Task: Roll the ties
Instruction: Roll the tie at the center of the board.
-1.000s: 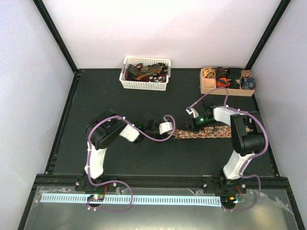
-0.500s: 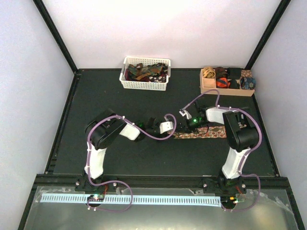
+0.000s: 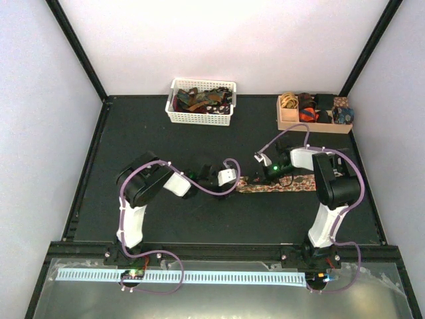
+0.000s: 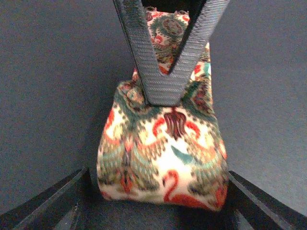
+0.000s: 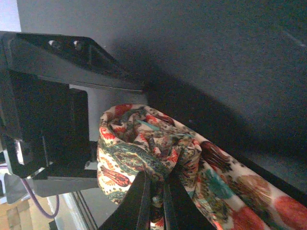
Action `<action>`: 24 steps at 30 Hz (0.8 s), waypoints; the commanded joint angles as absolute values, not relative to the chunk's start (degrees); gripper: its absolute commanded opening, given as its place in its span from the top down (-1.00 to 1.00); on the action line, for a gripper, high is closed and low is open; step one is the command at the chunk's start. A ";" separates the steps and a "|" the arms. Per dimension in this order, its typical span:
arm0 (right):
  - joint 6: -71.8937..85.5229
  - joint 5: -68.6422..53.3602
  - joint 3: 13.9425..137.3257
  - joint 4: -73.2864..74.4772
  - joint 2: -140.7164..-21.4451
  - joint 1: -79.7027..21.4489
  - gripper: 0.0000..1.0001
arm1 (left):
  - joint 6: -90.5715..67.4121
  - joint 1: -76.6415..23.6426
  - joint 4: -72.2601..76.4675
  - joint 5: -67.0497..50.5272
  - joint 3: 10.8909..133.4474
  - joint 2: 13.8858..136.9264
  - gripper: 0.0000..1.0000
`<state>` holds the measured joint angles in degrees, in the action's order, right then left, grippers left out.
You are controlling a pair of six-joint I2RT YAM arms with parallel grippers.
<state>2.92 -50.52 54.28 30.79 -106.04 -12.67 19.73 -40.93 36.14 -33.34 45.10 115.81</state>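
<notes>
A floral tie (image 3: 285, 184) lies flat on the dark table, and its left end is rolled into a fat roll (image 4: 163, 148). My left gripper (image 4: 159, 203) is open. Its fingers (image 4: 67, 196) stand wide on either side of the roll, the right one almost touching it. My right gripper (image 5: 157, 191) comes in from the opposite side and is shut on the fabric of the roll (image 5: 139, 143). In the left wrist view its dark ribbed fingers (image 4: 160, 81) form a V on top of the roll. In the top view both grippers meet at the roll (image 3: 244, 181).
A white slatted basket (image 3: 174, 114) with several loose ties stands at the back centre. A tan wooden compartment box (image 3: 289, 123) holding rolled ties stands at the back right. Purple cables loop off both arms.
My left gripper has opened and let go of the roll. My right gripper has closed on the roll's fabric. The right wrist swung left, then back a little to the right.
</notes>
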 commanded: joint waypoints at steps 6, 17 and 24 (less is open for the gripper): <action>0.42 -35.19 50.98 33.31 -102.64 -11.79 0.98 | 12.53 -40.68 45.32 -39.49 42.09 117.23 -0.59; 1.91 -35.13 51.29 33.45 -105.38 -11.60 0.98 | 7.31 -43.42 57.96 -35.13 44.90 125.03 -0.70; 2.73 -39.51 51.89 32.13 -107.94 -11.56 0.98 | 13.94 -45.09 48.26 -32.37 47.44 124.72 -0.39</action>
<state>2.11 -44.42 52.62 31.55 -103.70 -11.57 10.79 -44.14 54.06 -33.63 46.09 123.81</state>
